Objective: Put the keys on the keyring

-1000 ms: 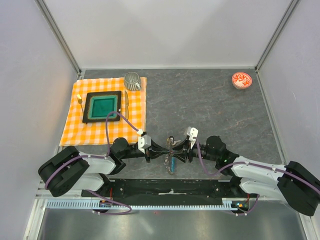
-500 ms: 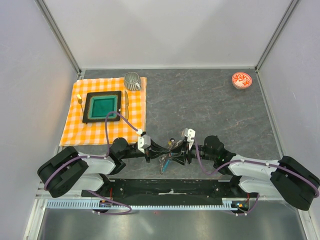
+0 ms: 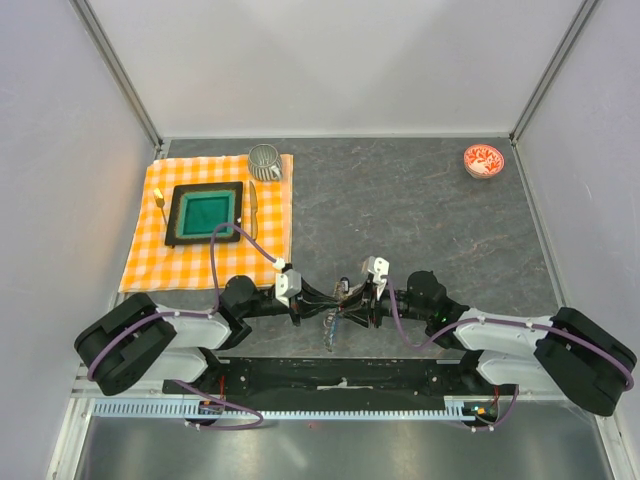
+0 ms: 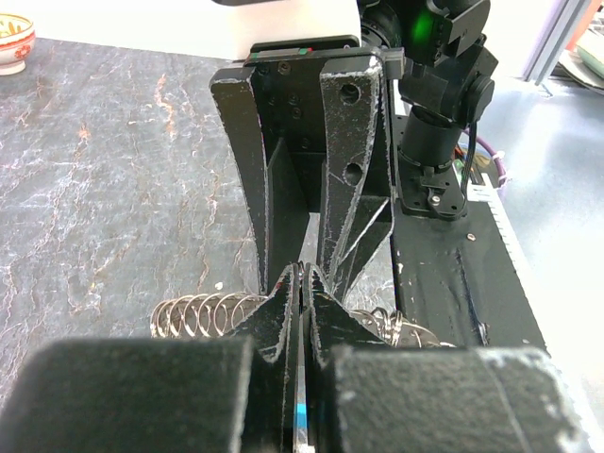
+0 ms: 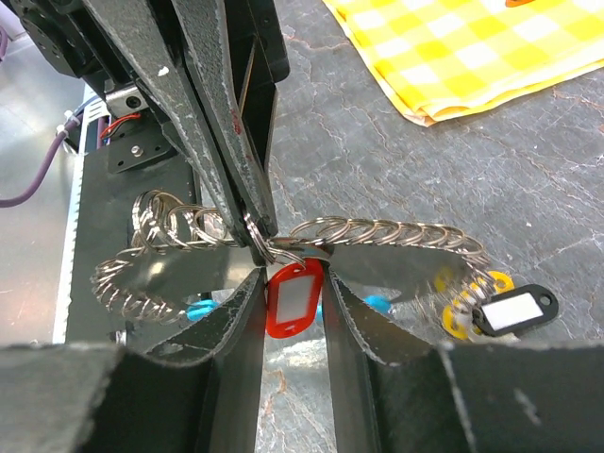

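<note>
The keyring [image 5: 387,231] is a chain of silvery rings with blue plastic under it, held just above the table's near edge [image 3: 332,325]. My left gripper [image 4: 304,267] is shut on a thin part of it; in the right wrist view its dark fingers [image 5: 231,142] pinch a ring. My right gripper [image 5: 291,272] faces it tip to tip, its jaws closing from both sides on a red-tagged key [image 5: 294,300] that hangs from the pinched ring. Yellow [image 5: 464,316] and black-and-white [image 5: 514,310] key tags hang at the chain's right end. From above, both grippers [image 3: 322,297] [image 3: 348,298] meet.
An orange checked cloth [image 3: 145,262] at the left carries a black tray [image 3: 205,212] with a green inside, a metal mug [image 3: 265,160] and yellow-handled cutlery [image 3: 160,200]. A red-and-white bowl [image 3: 484,160] stands at the far right. The black base rail [image 3: 340,375] lies just below the grippers.
The right gripper has drawn in a little toward the left one, and its jaws narrowed around the red tag. The hanging chain swung slightly left. The left gripper stayed shut.
</note>
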You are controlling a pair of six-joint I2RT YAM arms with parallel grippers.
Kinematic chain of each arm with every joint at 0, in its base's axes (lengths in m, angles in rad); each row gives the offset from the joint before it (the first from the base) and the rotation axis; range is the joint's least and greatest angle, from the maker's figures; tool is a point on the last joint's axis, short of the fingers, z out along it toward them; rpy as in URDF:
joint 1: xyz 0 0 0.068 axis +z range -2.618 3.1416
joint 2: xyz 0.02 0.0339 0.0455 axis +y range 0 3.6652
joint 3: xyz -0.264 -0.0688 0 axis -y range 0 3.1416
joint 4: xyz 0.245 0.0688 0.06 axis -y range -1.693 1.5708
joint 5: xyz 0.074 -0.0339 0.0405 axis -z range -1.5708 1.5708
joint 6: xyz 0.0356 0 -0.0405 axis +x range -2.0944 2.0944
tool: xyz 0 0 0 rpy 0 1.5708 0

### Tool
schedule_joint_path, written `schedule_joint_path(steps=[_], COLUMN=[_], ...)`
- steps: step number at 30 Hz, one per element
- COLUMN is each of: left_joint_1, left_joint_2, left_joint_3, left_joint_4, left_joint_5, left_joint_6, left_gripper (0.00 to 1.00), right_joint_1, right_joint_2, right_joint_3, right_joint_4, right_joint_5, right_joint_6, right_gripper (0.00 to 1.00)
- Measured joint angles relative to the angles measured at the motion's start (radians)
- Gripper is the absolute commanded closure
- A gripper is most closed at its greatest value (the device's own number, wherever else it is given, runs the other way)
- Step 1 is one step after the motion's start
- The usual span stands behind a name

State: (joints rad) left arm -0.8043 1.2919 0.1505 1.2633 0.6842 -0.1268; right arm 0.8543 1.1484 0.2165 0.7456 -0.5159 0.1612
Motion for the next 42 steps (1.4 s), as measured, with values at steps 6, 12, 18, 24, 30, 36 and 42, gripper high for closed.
schedule_joint_path(steps=[6,12,18,24,30,36,42], left_joint_1=[0.0,0.0,0.0,0.0,0.0,0.0,-0.002], left_joint_2=[-0.006,-0.061,-0.147,-0.157,-0.086,-0.031,-0.022], left_joint_3=[0.0,-0.002,-0.003,-0.003,0.047,0.127,0.167], left_joint_4=[-0.002,-0.026,-0.085,-0.143,-0.19,-0.241,-0.271], left_joint_5=[0.0,-0.003,-0.021,-0.052,-0.055,-0.055,-0.066], left_joint_6=[-0.007,-0.004,0.032,0.069,0.111,0.169,0.213], left_gripper=[0.98,0.98,0.98,0.98,0.98,0.98,0.97], right_joint_1=[0.0,0.0,-0.001,-0.001,-0.001,-0.001,0.001], right_joint_2=[0.014,-0.058,-0.213,-0.24,-0.254,-0.335,-0.393], right_joint_3=[0.003,0.026,0.06,0.083,0.084,0.105,0.171], right_joint_4=[0.006,-0.082,-0.246,-0.35,-0.411,-0.509,-0.62], right_joint_5=[0.0,0.025,0.08,0.1,0.143,0.243,0.316], right_joint_6=[0.0,-0.027,-0.078,-0.098,-0.105,-0.123,-0.152], right_gripper=[0.95,1.0,1.0,1.0,1.0,1.0,1.0])
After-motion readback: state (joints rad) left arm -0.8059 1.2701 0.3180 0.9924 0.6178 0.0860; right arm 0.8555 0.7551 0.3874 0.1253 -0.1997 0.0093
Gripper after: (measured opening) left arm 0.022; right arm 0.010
